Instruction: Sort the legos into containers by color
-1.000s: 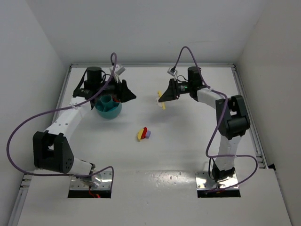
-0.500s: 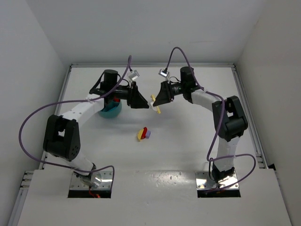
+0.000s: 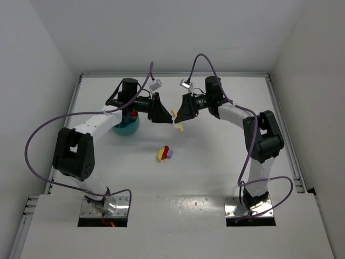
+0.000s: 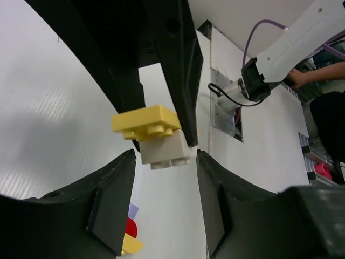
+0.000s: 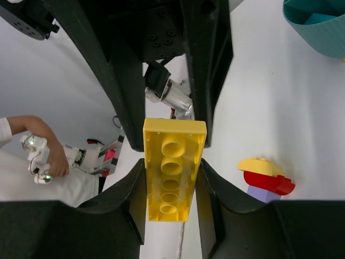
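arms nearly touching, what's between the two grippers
a yellow lego bar with a pale brick stuck on, pinched by the right gripper; left wrist view shows it best

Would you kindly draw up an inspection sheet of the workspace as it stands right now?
Surface: white table, no spills seen.
Job's things: teal bowl at far left; yellow bar with a white block clipped on, held off the table; stack of yellow, red and lilac bricks near the middle.
Clutter: nothing seen.
Hands: right hand shut on the yellow bar; left hand open, jaws either side of the white block.
Cables: purple cables loop above both arms.
Surroundings: white walls; a person's hand beyond the table.
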`<state>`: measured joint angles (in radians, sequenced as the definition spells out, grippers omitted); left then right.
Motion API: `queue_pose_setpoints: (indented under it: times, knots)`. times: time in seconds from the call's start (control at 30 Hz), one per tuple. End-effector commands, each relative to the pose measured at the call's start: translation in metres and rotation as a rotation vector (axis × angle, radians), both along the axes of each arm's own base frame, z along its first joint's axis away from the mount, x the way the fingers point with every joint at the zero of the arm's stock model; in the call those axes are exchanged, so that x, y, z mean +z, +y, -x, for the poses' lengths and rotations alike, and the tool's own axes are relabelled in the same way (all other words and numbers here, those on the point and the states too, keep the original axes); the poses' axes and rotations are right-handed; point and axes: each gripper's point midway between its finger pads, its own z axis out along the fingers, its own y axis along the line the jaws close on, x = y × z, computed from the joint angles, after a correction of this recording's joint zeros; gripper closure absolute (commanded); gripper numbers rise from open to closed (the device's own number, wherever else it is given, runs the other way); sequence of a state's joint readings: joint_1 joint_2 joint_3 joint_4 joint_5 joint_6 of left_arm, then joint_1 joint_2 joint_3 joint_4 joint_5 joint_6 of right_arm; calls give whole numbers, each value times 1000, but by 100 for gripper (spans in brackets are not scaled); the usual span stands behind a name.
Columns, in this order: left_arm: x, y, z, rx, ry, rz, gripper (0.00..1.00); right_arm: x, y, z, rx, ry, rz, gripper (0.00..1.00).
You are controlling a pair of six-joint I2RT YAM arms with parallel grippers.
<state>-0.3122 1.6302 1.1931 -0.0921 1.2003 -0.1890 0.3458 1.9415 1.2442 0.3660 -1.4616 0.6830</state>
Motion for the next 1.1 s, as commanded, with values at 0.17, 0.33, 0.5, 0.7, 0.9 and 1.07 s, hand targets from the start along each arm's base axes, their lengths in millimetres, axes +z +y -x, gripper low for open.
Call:
queue_pose_setpoints:
  times: [0.17, 0.33, 0.5, 0.7, 0.9, 1.07]
  knots:
    - [16, -12, -3, -57, -58, 43, 50, 32, 5, 8, 56, -173, -72, 100]
    - [20, -12, -3, -66, -65, 50, 64, 33, 5, 9, 56, -182, -75, 100]
    - [19, -15, 4, -102, -51, 61, 91, 33, 6, 7, 45, -192, -75, 100]
    - [20, -14, 11, -136, -37, 73, 100, 35, 3, 4, 36, -191, -74, 70]
    - [14, -5, 10, -114, -47, 57, 100, 33, -9, 0, 4, -141, -54, 44]
    - [14, -5, 12, -125, -56, 60, 100, 32, -10, 3, 4, -123, -48, 45]
